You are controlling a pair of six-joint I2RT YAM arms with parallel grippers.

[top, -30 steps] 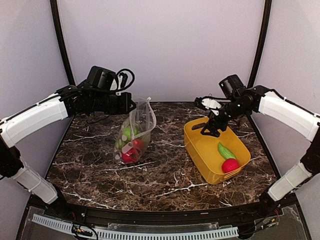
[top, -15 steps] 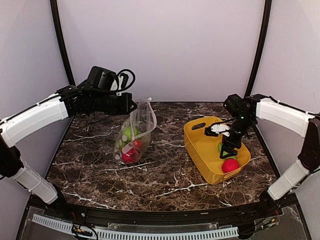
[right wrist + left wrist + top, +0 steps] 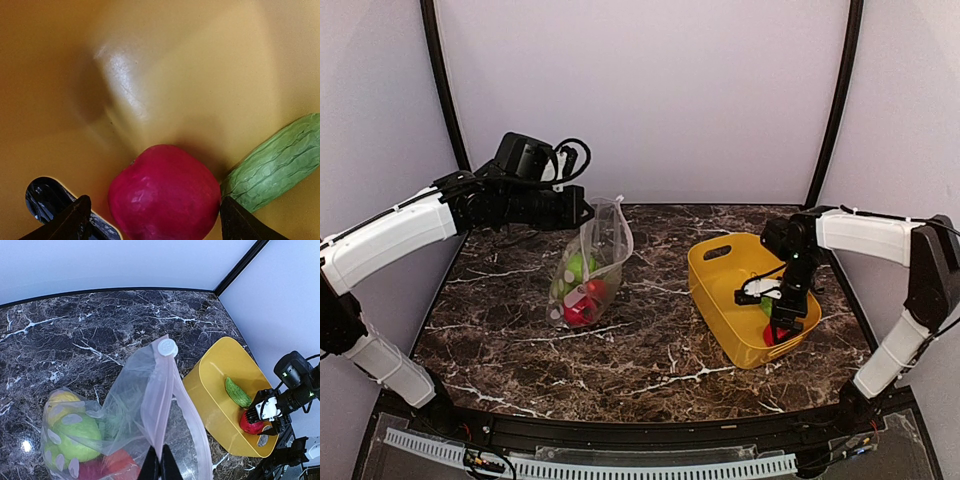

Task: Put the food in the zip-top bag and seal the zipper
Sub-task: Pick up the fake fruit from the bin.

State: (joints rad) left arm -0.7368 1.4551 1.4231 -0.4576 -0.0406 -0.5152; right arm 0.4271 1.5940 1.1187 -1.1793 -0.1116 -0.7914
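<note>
Jaws wide apart on the right gripper [image 3: 157, 220], nose down inside the yellow tub [image 3: 150, 75], one dark finger on each side of the red fruit [image 3: 165, 192] directly below, with a sliver of gap visible on one flank, so nothing is pinched yet. Just off to one side of those fingers lies the green ridged vegetable [image 3: 275, 160], touching or nearly touching the fruit. That red piece looks like hard, glossy, hollow plastic: light, rigid, and round enough to squirt out, so my call is to bite across its widest middle, squarely, not on the sloping shoulders. The tub's curved wall sits close behind and could crowd a finger. Over to the other arm: the left gripper [image 3: 160, 467] is pressed shut on the top edge of the zip-top bag [image 3: 125, 410], lifting the mouth up while the belly sags onto the marble table [image 3: 650, 350] below it. The zipper [image 3: 186, 412] runs away from the fingers as a thin pinkish strip. Film like that is limp and slippery and will fold in on itself; green, yellow and red pieces of food [image 3: 75, 435] already lie at the bottom.
</note>
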